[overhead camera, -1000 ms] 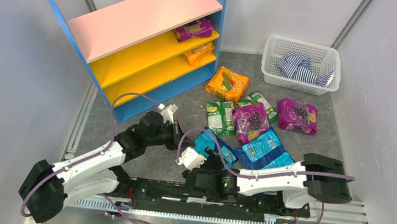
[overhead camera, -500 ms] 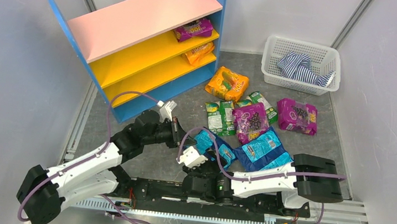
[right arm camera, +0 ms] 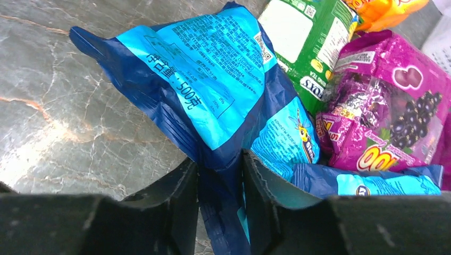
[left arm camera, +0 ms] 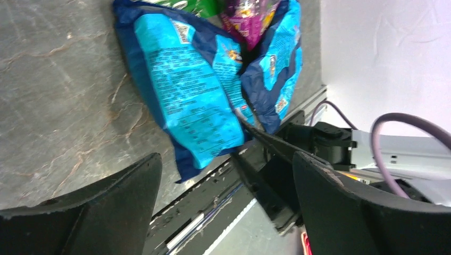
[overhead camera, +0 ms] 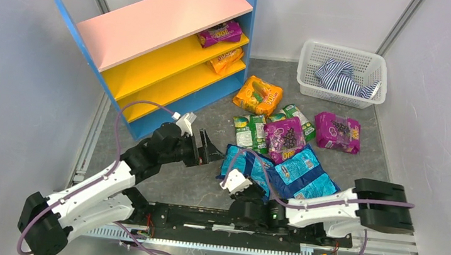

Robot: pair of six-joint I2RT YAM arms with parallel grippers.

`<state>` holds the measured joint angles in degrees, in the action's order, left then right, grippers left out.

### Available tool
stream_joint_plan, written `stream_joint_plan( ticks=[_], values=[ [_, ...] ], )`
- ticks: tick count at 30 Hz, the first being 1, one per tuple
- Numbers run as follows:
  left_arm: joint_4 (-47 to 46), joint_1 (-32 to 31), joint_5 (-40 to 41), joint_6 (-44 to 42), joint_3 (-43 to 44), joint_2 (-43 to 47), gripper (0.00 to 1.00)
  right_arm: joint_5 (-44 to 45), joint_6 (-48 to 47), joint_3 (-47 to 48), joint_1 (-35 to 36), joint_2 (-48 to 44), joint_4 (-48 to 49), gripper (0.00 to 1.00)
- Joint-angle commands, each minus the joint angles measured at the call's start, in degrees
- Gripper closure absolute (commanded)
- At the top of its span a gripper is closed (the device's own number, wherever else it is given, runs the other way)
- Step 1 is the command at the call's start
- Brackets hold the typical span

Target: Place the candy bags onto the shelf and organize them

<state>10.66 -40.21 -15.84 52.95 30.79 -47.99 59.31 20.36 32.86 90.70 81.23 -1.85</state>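
Nearest the camera, the right gripper (right arm camera: pixel 220 175) is closing on the lower hem of a blue candy bag (right arm camera: pixel 213 90), its fingers still partly open around the foil. Half a second earlier it sat further left with the packet bunched up. The bag now lies flatter on the grey tabletop (overhead camera: pixel 218 117), and the right arm's elbow (overhead camera: pixel 385 211) has swung out to the right. Just left of the bag, the left gripper (overhead camera: pixel 211 149) stands with fingers spread wide, gripping nothing.

A second blue bag (overhead camera: pixel 301 173) overlaps the first on its right. Behind them a purple bag (overhead camera: pixel 285 137) touches a green bag (overhead camera: pixel 249 134), with a second green bag (overhead camera: pixel 298 117) just beyond. Further back lie an orange bag (overhead camera: pixel 258 95) and, apart to the right, another purple bag (overhead camera: pixel 336 131).

The shelf (overhead camera: pixel 164 21) stands angled at far left, a purple packet (overhead camera: pixel 220 35) and an orange packet (overhead camera: pixel 227 59) at the right ends of its yellow boards. A white basket (overhead camera: pixel 343 50) holding striped cloth (overhead camera: pixel 341 76) sits in the far right corner.

Bare tabletop runs between the left gripper and the shelf's foot. White walls (overhead camera: pixel 19 80) close in on both sides.
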Motion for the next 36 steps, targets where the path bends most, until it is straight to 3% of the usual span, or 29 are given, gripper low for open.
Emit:
stream_joint_plan(
  ticks=[1,6,8,12,16,18,20,22,24,32,36],
  values=[
    [3.53,0.37,1.94,0.45,-0.17,-2.29,0.00,-5.75,-9.03,-6.02,-1.07,-7.98,16.11,0.63],
    [-9.40,-0.58,-6.81,7.75,-6.19,-9.32,0.00,-8.58,-10.45,-7.51,-2.77,-8.84,18.35,0.68],
    [-12.20,-2.29,-6.89,9.18,-6.20,-12.62,0.06,-8.84,-10.47,-7.68,-3.12,-8.71,18.47,0.69],
    [-14.41,-4.39,-5.33,9.21,-5.39,-17.28,0.30,-9.30,-11.08,-8.72,-3.38,-9.44,19.48,0.69],
    [-17.06,-4.44,-5.06,9.62,-4.33,-19.52,0.71,-9.39,-12.24,-9.41,-3.72,-10.19,19.20,0.66],
    [-16.99,-4.44,-4.84,9.39,-3.13,-19.09,0.88,-9.71,-13.01,-9.64,-3.69,-10.27,18.39,0.56],
    [-15.87,-4.51,-4.31,9.09,-1.84,-17.90,0.96,-10.80,-14.21,-10.11,-3.68,-10.32,18.36,0.38],
    [-13.82,-4.53,-4.03,8.73,-0.18,-16.42,0.98,-11.77,-14.96,-10.36,-3.85,-10.16,18.42,0.23],
    [-12.00,-4.53,-4.15,8.95,0.98,-14.91,0.98,-12.20,-15.58,-9.98,-4.10,-9.21,18.31,0.15],
    [-9.32,-4.53,-5.87,9.72,3.28,-11.22,0.98,-6.07,-19.43,-3.96,-5.72,-2.50,18.93,0.08],
    [-8.55,-4.53,-6.03,9.61,3.04,-10.05,0.98,-9.32,-21.68,-5.25,-10.18,-2.84,21.91,0.08]
  ],
)
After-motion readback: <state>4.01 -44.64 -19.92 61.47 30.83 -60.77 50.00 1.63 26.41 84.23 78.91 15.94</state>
